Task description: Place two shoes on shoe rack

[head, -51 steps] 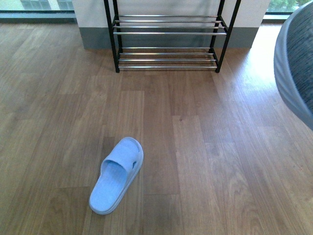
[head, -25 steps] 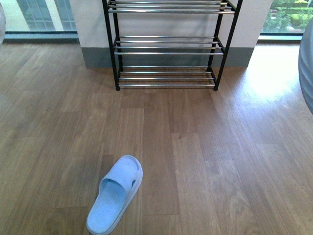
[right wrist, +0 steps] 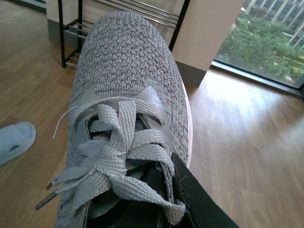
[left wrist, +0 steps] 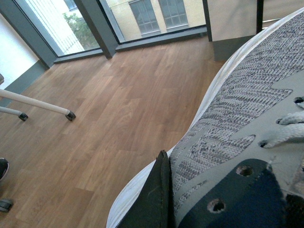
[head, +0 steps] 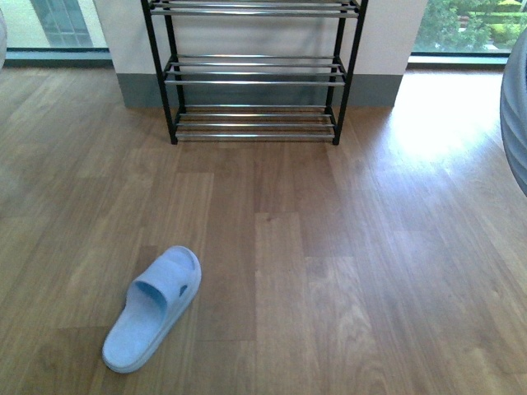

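The shoe rack (head: 254,82), black frame with chrome bars, stands against the far wall ahead; its shelves in view hold nothing. It also shows in the right wrist view (right wrist: 71,28). My left gripper (left wrist: 164,190) is shut on a grey knit shoe (left wrist: 237,109), held in the air with a black finger (left wrist: 152,204) against its side. My right gripper (right wrist: 164,190) is shut on the other grey knit shoe (right wrist: 128,61) at its laced opening, toe towards the rack. That shoe shows as a grey sliver at the front view's right edge (head: 516,115).
A light blue slipper (head: 152,309) lies on the wood floor in front of me to the left; it also shows in the right wrist view (right wrist: 14,140). Floor-level windows flank the wall behind the rack. A white chair leg with a castor (left wrist: 47,108) stands off to the left.
The front view has lifted and swung right: the rack and the slipper now sit further left in frame. The grey shoe at the right edge shows less than before.
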